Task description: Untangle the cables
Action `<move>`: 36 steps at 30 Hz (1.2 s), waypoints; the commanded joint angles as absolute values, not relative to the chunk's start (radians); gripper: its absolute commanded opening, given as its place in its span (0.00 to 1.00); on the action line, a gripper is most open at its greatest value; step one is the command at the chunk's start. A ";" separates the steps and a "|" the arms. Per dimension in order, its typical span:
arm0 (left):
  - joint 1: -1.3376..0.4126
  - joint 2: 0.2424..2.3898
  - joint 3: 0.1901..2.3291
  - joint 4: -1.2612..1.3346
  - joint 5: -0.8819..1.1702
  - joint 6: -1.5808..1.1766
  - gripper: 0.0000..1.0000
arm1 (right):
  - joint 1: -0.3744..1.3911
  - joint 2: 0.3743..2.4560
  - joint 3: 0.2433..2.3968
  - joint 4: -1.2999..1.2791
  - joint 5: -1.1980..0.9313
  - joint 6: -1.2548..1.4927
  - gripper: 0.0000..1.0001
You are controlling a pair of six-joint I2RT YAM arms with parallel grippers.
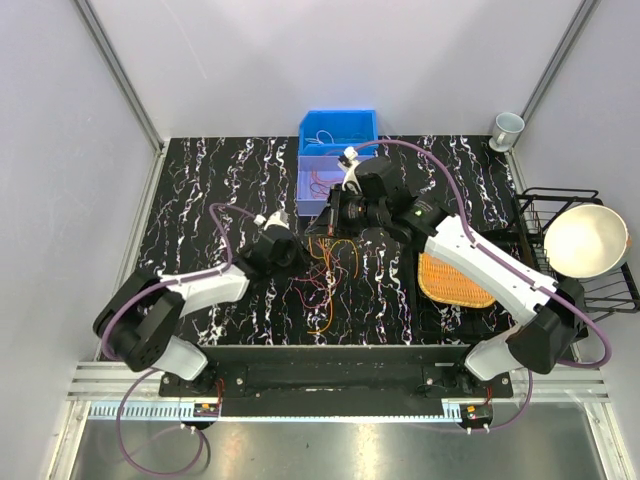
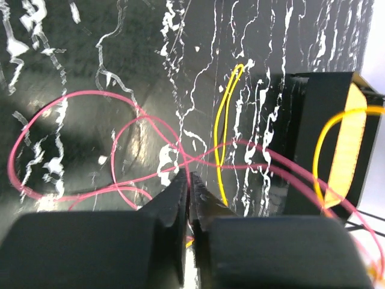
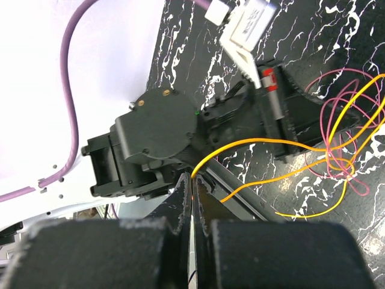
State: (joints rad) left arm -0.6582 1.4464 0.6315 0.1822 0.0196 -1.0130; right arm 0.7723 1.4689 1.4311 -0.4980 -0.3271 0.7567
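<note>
The cables lie in a loose tangle of red, orange and yellow wires on the black marbled table between my two arms. My left gripper is shut on a red cable that loops away to the left across the table. A yellow cable and an orange cable lie just to its right. My right gripper is shut on the end of an orange cable, which runs right into a knot with pink wires. In the top view the left gripper and right gripper are close together.
A blue bin and a light purple bin stand behind the tangle. An orange woven mat lies on a black tray to the right. A black rack holding a cream bowl sits at the far right, a cup at the back.
</note>
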 commanded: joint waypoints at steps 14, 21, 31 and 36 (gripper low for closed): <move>-0.280 1.019 0.767 -0.320 -0.077 -0.750 0.00 | 0.558 1.241 1.319 -0.569 -0.337 0.689 0.00; -0.048 0.896 0.864 -0.485 -0.098 -0.669 0.00 | 0.525 1.206 1.307 -0.635 -0.270 0.678 0.00; 0.263 0.884 0.885 -0.545 -0.008 -0.624 0.00 | 0.466 1.120 1.322 -0.810 -0.066 0.637 0.00; 0.321 0.894 0.900 -0.560 0.012 -0.614 0.00 | 0.456 1.101 1.328 -0.856 0.020 0.630 0.00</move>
